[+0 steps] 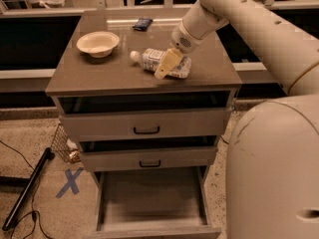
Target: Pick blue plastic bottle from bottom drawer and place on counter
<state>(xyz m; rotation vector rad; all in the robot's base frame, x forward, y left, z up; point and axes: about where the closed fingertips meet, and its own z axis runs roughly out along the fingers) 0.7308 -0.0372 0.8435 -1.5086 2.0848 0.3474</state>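
The blue plastic bottle [158, 62] lies on its side on the counter [114, 76], white cap pointing left, near the right front part of the top. My gripper [167, 65] comes down from the upper right and sits right at the bottle's middle, over its label. The bottom drawer [152, 198] is pulled out below the cabinet, and its grey interior shows nothing inside.
A cream bowl [97, 43] stands at the counter's left. A small dark flat object [142, 24] lies at the counter's back edge. The two upper drawers [146, 128] are slightly open. A black pole [25, 190], cables and a blue floor X [71, 181] lie left of the cabinet.
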